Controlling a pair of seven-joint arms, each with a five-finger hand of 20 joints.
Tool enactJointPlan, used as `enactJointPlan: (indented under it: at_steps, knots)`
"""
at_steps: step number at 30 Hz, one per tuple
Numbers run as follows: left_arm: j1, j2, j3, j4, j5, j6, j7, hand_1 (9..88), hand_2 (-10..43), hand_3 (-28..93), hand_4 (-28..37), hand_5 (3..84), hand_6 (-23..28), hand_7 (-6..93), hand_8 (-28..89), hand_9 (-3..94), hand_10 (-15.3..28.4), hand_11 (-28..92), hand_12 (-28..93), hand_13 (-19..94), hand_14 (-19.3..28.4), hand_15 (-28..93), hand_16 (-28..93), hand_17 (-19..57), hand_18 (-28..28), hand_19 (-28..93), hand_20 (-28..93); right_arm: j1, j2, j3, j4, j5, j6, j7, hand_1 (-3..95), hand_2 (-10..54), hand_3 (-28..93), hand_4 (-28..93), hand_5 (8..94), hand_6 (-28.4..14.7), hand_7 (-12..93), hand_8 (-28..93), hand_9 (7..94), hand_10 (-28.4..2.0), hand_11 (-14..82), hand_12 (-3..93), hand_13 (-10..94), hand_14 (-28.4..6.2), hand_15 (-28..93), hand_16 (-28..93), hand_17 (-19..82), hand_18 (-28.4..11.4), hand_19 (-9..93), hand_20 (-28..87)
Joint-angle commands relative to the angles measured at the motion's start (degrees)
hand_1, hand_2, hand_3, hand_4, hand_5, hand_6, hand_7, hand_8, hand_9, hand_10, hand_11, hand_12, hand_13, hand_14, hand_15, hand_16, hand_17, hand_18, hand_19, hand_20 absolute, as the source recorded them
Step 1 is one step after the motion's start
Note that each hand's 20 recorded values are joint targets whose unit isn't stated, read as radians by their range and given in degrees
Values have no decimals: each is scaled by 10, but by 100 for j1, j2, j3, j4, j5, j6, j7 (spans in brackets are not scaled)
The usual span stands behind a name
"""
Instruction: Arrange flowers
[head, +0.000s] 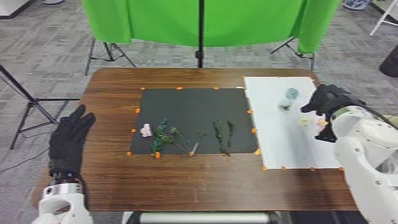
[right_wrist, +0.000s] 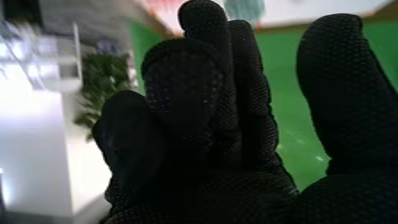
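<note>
The mat (head: 191, 107) lies on the middle of the table (head: 178, 187), with the sheet (head: 274, 140) just to its right. Along the mat's near part, from left to right, lie a blossom (head: 146, 130), a leafy stem (head: 160, 134), a branching sprig (head: 180, 142) and two separate stems, the left stem (head: 219, 135) and the right stem (head: 230, 133). A see-through, bluish vase stands on the sheet's far part. Behind the table hangs the backdrop (head: 160, 22).

We are seeing even light and a faint sheen on the wooden tabletop (head: 200, 192), lower centre of the head view; white glare is washing out part of the right wrist view.
</note>
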Motion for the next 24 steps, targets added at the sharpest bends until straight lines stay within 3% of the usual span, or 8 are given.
enactJointPlan:
  at_steps: [1,9,17,18,20,21,23,24]
  knots:
    - [71,-67,22,4,26,-32,-64,169,72,670,-283,446,57,47,-56,444,137,133,104,332,142,92,5,75,98,19,192,-120,-137,-143,250,-264,195,143,398,-95,591,-117,687,22,140,-77,805,-132,188,211,901,-32,530,320,628,-103,932,490]
    - [67,-101,46,11,44,-59,-75,177,65,671,-283,446,57,47,-56,445,136,136,106,331,142,91,5,75,98,19,192,-271,-337,-125,555,-353,250,152,414,-95,590,-119,675,24,140,-79,812,-131,183,209,912,-25,525,331,640,-97,932,490]
    - [57,-106,35,24,31,-59,-92,186,58,671,-283,446,56,47,-55,446,136,137,106,332,144,92,6,75,98,19,191,-580,-437,-225,798,-471,1158,-73,545,-95,509,-139,687,16,157,44,856,-104,159,305,928,-15,536,339,654,-91,932,505]
    - [63,-112,33,16,42,-55,-101,188,57,671,-283,446,56,48,-55,446,136,137,106,332,144,92,6,75,98,19,191,-591,-450,-248,830,-542,1198,-108,582,-95,457,-121,695,13,159,68,871,-97,136,332,929,-13,538,340,657,-90,932,511]
    - [91,-126,25,7,35,-71,-80,191,54,672,-283,446,56,47,-56,446,136,137,106,332,143,92,6,75,98,19,191,-626,-438,-328,881,-571,1479,-113,787,-95,-39,212,734,4,160,108,903,-87,103,371,934,-11,545,334,664,-90,932,516]
    - [99,-132,22,4,36,-67,-79,192,53,673,-283,446,56,48,-55,446,136,137,106,332,143,92,6,75,98,19,191,-631,-431,-344,890,-616,1539,-143,839,-95,-146,293,755,2,162,119,917,-83,97,381,936,-10,551,330,669,-88,932,519]
    - [112,-144,21,-2,24,-63,-66,192,52,674,-283,446,57,48,-55,446,136,137,106,333,143,92,6,75,98,19,191,-643,-372,-364,855,-611,1750,-188,855,-95,-132,295,789,0,168,133,930,-82,112,382,937,-9,566,315,678,-85,932,522]
    - [123,-150,19,-11,27,-50,-63,193,51,673,-283,446,57,48,-55,446,136,138,106,333,143,92,6,75,98,19,191,-622,-327,-366,812,-596,1815,-210,783,-95,110,120,804,0,172,137,934,-81,132,374,937,-7,575,303,682,-86,932,523]
